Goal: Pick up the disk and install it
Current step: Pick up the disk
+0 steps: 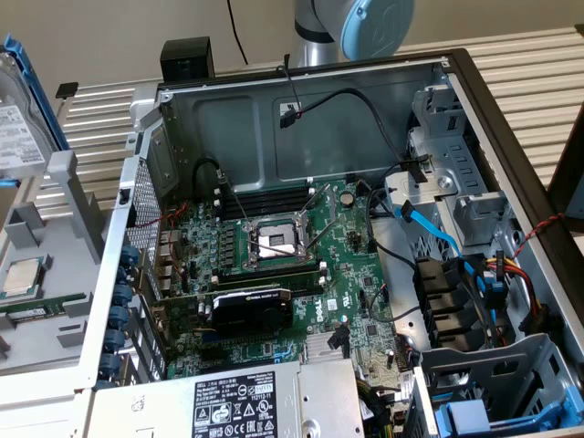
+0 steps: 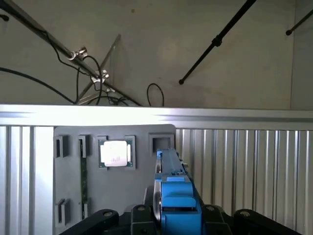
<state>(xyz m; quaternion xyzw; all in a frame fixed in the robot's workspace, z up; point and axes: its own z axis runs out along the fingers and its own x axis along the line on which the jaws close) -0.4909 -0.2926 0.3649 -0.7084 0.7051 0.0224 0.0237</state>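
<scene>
1. Fingers (image 2: pixel 141 215): clenched on the disk (image 2: pixel 177 200). In the wrist view, the black finger links sit tight against both sides of its blue carrier frame.
2. Disk, wrist view: it is seen edge-on and runs straight out from between the fingers, with the blue frame nearest the camera.
3. Disk, exterior view (image 1: pixel 16 128): it is at the exterior view's left edge, outside the computer case (image 1: pixel 301 119). The silver face and white label show, with the blue frame along one side.
4. Beneath and beyond the disk is a grey tray (image 2: pixel 122 196) on the slatted desk (image 2: pixel 234 166). I cannot tell whether the disk's far end touches the tray.
5. The tray holds a square processor chip (image 2: pixel 116 153) in a pocket just beside the disk's line. A thin green strip (image 2: pixel 83 171) lies further over.
6. The case lies open on the desk, with the motherboard (image 1: pixel 356 237) exposed and a black graphics card (image 1: pixel 251 306) seated.
7. The drive bays with blue fittings (image 1: pixel 474 415) are on the exterior view's right, well apart from the disk.
8. An arm joint (image 1: pixel 351 27) is visible behind the case.
</scene>
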